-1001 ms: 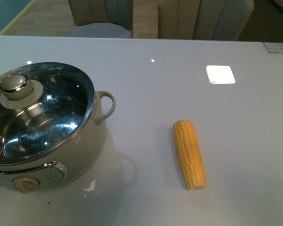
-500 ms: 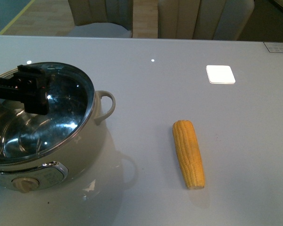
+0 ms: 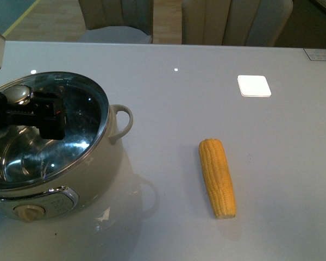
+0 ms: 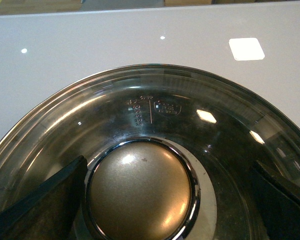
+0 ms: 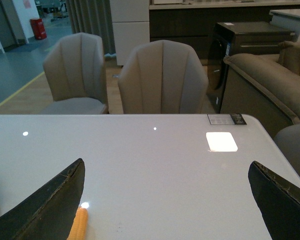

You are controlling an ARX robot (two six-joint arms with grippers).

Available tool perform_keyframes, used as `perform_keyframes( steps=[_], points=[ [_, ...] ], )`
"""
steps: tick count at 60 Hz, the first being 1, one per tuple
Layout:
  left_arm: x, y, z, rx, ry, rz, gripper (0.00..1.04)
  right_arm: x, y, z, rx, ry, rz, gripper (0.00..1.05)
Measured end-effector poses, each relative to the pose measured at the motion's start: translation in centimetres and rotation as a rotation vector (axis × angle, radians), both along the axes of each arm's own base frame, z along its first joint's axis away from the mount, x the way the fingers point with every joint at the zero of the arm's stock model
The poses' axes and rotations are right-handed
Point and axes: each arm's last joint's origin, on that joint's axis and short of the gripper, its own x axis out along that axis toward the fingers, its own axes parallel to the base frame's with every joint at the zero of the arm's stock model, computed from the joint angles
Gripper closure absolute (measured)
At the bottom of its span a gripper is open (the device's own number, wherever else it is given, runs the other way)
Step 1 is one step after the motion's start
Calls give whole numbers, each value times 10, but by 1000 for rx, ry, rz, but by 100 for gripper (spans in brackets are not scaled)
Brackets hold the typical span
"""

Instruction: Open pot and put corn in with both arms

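Glass lid (image 3: 80,120) sits closed on the cream pot (image 3: 110,160) at the near left of the grey table (image 3: 168,98). The left gripper (image 4: 169,167) hangs over it, jaws spread wide either side of the lid knob (image 4: 140,192), gripping nothing. The corn cob (image 3: 217,178) lies right of the pot, well apart, with bare table all round. The right gripper (image 5: 167,200) gapes empty above the table.
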Motion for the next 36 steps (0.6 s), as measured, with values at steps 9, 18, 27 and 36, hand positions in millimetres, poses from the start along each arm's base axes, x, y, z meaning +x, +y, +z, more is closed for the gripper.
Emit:
perform_keyframes(
  steps=[9,18,27,36],
  points=[
    [4,0,0,-16,-5,35,52,0,0,0,0,0,0,9],
    [5,0,0,-16,-2,42,60,0,0,0,0,0,0,9],
    [5,0,0,-15,1,45,60,0,0,0,0,0,0,9],
    [5,0,1,-14,2,46,60,0,0,0,0,0,0,9]
  ],
)
